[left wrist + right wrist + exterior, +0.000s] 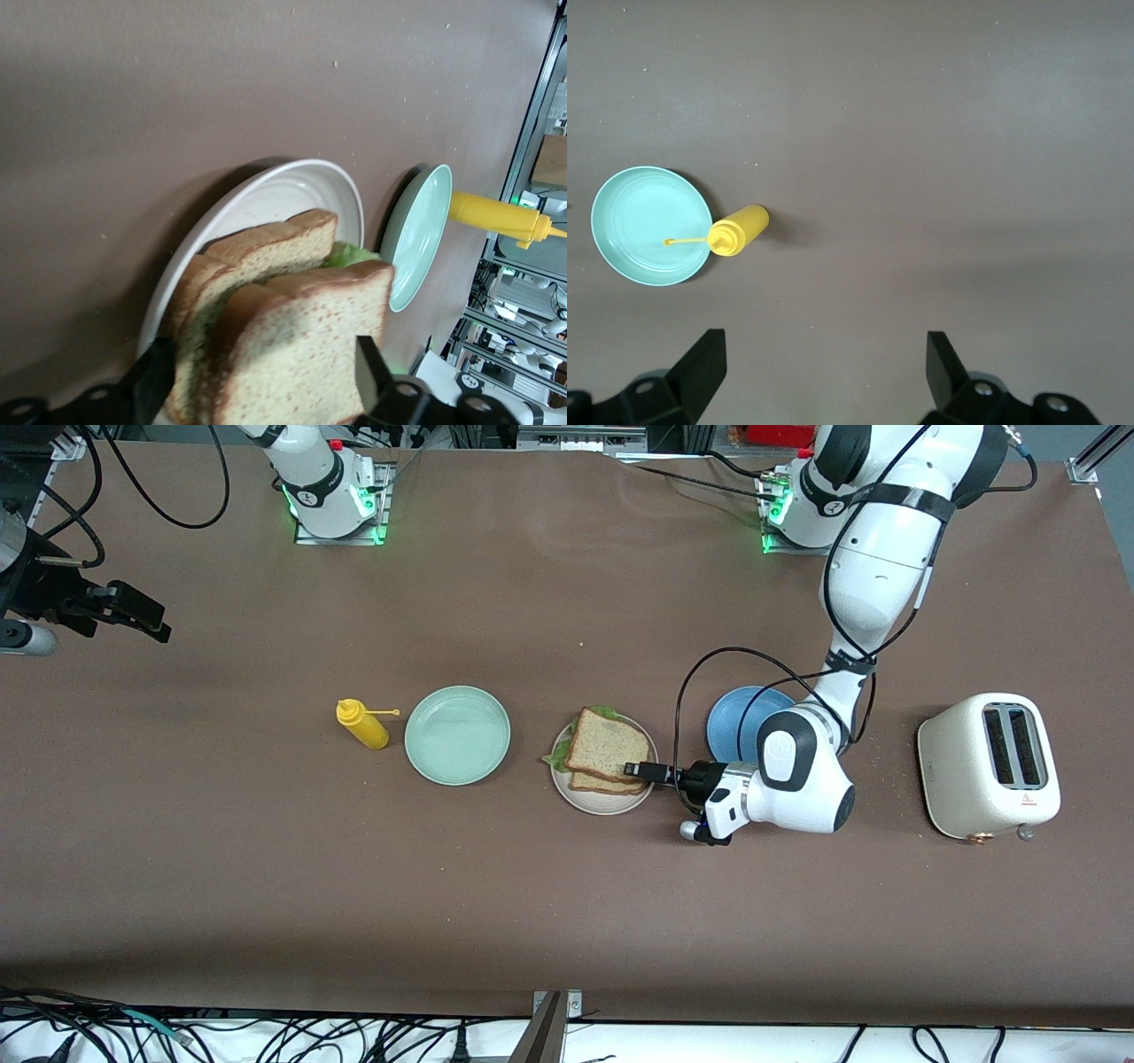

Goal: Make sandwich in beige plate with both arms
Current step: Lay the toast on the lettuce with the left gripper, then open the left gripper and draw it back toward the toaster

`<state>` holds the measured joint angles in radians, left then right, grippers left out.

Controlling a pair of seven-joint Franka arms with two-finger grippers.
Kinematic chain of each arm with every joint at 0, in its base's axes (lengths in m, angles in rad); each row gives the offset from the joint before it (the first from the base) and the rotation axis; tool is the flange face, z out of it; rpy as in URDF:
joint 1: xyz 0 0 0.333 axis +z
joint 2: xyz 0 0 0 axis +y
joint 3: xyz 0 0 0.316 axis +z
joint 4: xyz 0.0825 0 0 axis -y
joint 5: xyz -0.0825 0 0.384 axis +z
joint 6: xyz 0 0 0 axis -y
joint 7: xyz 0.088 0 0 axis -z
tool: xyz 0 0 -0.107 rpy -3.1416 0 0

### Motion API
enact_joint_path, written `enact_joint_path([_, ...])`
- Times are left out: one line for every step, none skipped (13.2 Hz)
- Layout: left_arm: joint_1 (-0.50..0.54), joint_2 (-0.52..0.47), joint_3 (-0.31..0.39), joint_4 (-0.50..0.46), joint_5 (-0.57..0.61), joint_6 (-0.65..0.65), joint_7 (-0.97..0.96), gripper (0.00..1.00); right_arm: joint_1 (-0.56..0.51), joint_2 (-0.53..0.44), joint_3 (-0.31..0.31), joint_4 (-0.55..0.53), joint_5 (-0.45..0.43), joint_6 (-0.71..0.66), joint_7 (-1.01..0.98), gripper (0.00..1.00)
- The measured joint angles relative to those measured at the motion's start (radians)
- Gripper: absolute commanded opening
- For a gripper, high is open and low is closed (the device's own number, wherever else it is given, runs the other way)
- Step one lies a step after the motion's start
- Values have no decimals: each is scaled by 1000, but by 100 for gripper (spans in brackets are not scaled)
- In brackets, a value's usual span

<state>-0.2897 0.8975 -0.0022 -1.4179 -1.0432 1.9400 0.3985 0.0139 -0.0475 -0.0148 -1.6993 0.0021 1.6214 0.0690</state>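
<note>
The sandwich (605, 748) lies on the beige plate (611, 804) mid-table: two brown bread slices with green lettuce (558, 757) poking out between them. My left gripper (642, 771) is low at the sandwich's edge toward the left arm's end. In the left wrist view the left gripper (261, 376) is open, its fingers wide on either side of the sandwich (292, 336), with the plate (275, 190) under it. My right gripper (133, 615) hangs over bare table at the right arm's end. The right wrist view shows the right gripper (824, 363) open and holding nothing.
A mint-green plate (457, 735) and a yellow squeeze bottle (361, 724) stand beside the beige plate toward the right arm's end. A blue plate (735, 722) sits partly under the left arm, and a cream toaster (990, 766) stands at the left arm's end.
</note>
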Motion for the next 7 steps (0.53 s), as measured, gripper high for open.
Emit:
enact_joint_path([9,-1,2,6,0,5,-1,99,0,0,0,0,0,0,0,100])
enact_joint_path([23,-3,3,11,0,6,-7,99,0,0,0,0,0,0,0,100])
enact_joint_path([39,-9,4,14,0,6,-25,99,0,0,0,0,0,0,0,100])
enact_joint_path([52,-17,4,16,0,5,-52,99,0,0,0,0,0,0,0,100])
enact_joint_path([58,-26,4,17,0,5,-84,99,0,0,0,0,0,0,0,100])
enact_joint_path([60,-36,4,18,0,5,-115,99,0,0,0,0,0,0,0,100])
enact_joint_path([58,-48,8,20,3,6,-140,99,0,0,0,0,0,0,0,100])
